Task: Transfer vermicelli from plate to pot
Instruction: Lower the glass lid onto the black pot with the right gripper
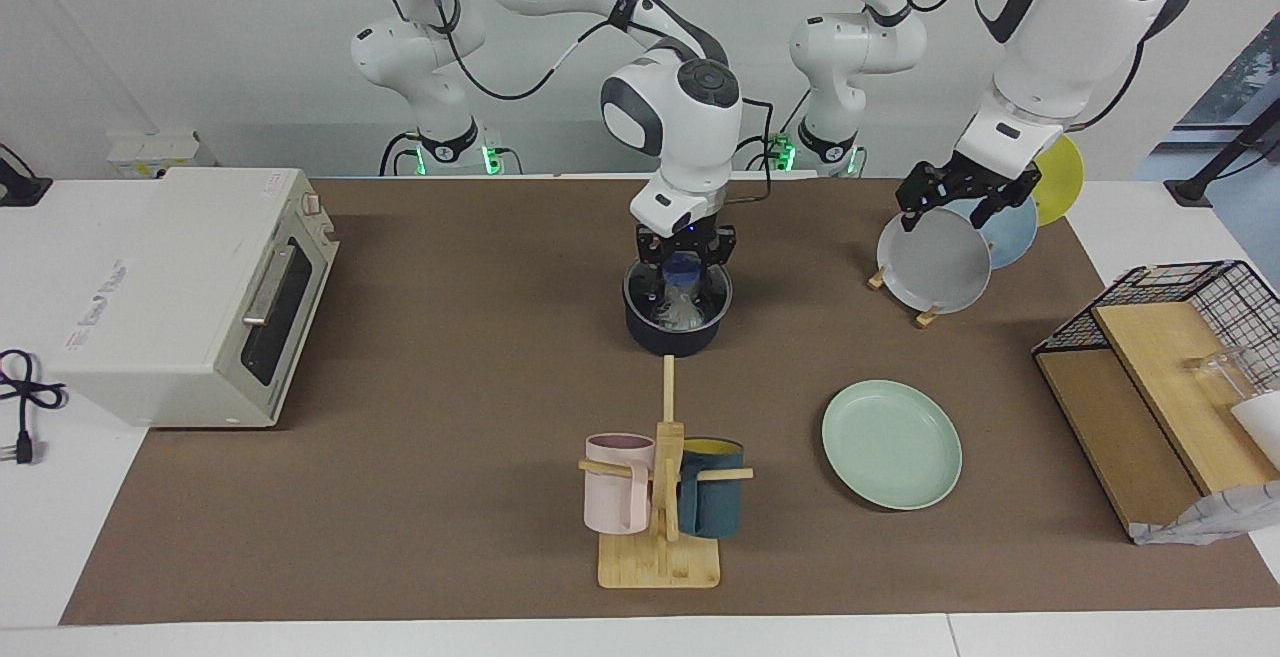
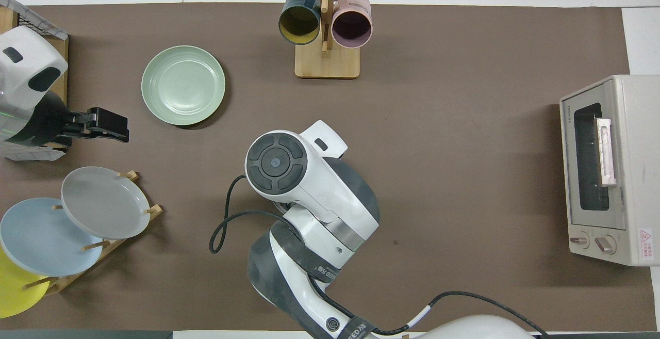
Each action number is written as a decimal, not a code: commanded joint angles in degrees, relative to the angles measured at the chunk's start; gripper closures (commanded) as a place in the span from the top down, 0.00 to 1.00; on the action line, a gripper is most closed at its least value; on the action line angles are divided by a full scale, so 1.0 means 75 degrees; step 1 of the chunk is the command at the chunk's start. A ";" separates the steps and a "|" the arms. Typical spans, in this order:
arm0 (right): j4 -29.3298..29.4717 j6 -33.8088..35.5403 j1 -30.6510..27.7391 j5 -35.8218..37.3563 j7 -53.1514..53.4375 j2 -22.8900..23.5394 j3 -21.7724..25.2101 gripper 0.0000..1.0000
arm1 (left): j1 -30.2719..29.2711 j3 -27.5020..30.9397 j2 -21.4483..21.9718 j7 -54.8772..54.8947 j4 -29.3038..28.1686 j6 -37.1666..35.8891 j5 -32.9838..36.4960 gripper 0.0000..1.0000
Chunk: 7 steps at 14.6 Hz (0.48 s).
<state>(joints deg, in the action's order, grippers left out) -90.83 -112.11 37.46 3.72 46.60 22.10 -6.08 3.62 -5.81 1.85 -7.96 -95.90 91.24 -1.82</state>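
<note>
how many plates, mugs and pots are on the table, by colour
mint-green plate: 1
grey plate: 1
blue plate: 1
yellow plate: 1
pink mug: 1
dark teal mug: 1
dark pot: 1
Total: 7 (4 plates, 2 mugs, 1 pot)

A glass lid, apparently seated, closed off the pot from above; open mat surrounded it except toward the mug rack.
</note>
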 commanded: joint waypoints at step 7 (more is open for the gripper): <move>-0.0019 -0.0053 -0.0049 -0.0004 0.0115 0.0065 -0.0010 0.33 | 0.0127 0.0037 0.0351 -0.0017 -0.0279 -0.0224 0.0173 1.00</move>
<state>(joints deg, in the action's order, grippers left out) -91.06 -112.07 37.40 3.72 46.60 22.47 -6.04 3.80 -5.82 2.82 -7.96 -96.47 89.99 -1.75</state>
